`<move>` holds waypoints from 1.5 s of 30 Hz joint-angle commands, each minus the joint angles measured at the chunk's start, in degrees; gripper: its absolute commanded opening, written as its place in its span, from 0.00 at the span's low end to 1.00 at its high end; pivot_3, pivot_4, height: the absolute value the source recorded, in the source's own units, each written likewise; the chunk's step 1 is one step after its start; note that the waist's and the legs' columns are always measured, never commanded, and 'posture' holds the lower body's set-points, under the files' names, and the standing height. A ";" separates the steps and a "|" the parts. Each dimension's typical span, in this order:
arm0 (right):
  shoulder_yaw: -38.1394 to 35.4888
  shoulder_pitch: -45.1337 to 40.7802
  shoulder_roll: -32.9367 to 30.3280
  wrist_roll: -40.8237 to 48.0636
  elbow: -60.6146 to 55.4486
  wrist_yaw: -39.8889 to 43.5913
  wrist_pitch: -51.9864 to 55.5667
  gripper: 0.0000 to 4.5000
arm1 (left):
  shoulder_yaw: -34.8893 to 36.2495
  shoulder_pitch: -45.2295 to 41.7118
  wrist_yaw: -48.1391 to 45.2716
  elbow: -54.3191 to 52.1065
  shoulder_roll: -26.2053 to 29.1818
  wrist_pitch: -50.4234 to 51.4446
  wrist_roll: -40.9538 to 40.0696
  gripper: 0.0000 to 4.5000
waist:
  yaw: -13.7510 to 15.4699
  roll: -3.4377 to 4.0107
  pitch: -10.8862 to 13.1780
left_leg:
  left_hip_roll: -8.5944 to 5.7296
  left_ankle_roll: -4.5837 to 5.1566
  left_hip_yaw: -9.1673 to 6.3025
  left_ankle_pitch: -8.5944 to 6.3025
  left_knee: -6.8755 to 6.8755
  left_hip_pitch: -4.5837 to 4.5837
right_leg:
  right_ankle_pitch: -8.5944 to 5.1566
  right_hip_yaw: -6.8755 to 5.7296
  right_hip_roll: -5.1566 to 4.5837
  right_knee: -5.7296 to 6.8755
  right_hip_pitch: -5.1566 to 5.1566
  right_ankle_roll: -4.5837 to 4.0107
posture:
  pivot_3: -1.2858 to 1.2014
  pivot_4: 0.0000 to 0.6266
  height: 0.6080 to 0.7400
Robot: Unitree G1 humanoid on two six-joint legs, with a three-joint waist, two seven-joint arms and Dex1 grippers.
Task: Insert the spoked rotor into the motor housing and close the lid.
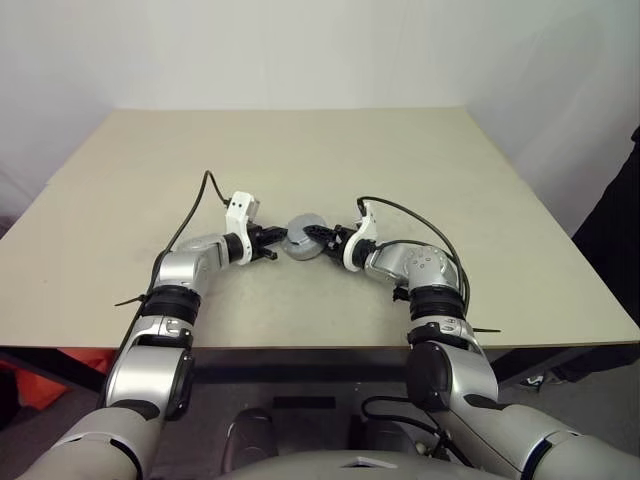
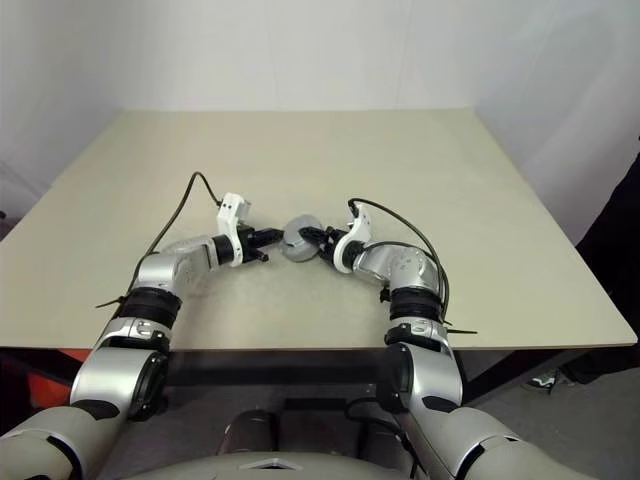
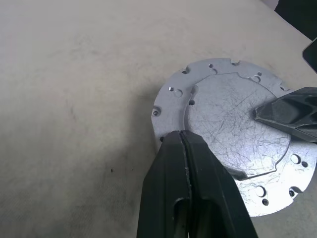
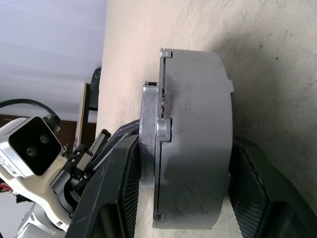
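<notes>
Bright, even light; soft shadows; sharp.

Table [image 1: 300, 150]: pale beige top, matt, faintly mottled with small dark specks seen close up. Motor housing [image 4: 198, 144]: grey metal, dull satin side wall, smooth with faint scuffs. Lid [image 3: 233, 134]: bare silvery metal, matt, its flat face covered in fine criss-cross scratches, with small drilled holes around the rim. Left gripper [image 3: 185, 163]: black fingers, plastic-looking, slightly glossy and smooth. Right gripper [image 4: 183, 198]: black fingers with finely ribbed inner pads [image 4: 247, 198], matt. Wrist brackets [image 1: 240, 212]: white plastic, smooth. Forearm shells [image 1: 415, 265]: silver-grey, satin sheen, with black bands. Cables [image 1: 410, 215]: black, smooth sheath
</notes>
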 commanded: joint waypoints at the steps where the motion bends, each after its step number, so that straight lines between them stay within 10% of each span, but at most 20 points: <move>1: -1.74 -2.95 0.13 3.61 -0.29 -0.10 -1.18 0.46 | 2.93 -1.10 0.72 0.69 -0.52 2.28 -2.57 0.00 | -0.01 0.00 0.00 | 0.00 0.00 0.00 0.00 0.00 0.00 | 0.00 0.00 0.00 0.00 0.00 0.00 | 0.52 0.00 1.00; 14: -10.92 -9.49 -0.44 15.53 -0.71 -4.59 -2.43 0.46 | 26.00 -1.30 7.84 -2.64 -1.08 22.28 -25.64 0.00 | -0.17 0.00 0.06 | 0.05 0.04 -0.03 -0.01 0.17 -1.01 | 0.09 -0.04 0.08 0.07 -0.91 -0.14 | 0.52 0.00 1.00; 28: -7.44 -11.42 2.59 23.43 -7.55 -7.71 2.97 0.46 | 37.69 1.70 16.17 -5.73 -2.15 41.20 -45.43 0.99 | 0.28 -0.05 0.10 | 0.16 -0.09 -0.07 0.07 0.25 -1.04 | 0.09 -0.07 0.16 0.10 -0.86 -0.13 | 0.52 0.00 1.00; 45: -2.06 -7.52 3.45 27.35 -12.56 -9.92 6.34 0.46 | 37.24 1.03 15.04 -2.90 -3.87 42.81 -48.53 0.99 | 0.72 -0.05 0.09 | 0.18 -0.12 -0.11 0.08 0.27 -1.00 | 0.23 -0.07 0.20 0.10 -0.80 0.11 | 0.52 0.00 1.00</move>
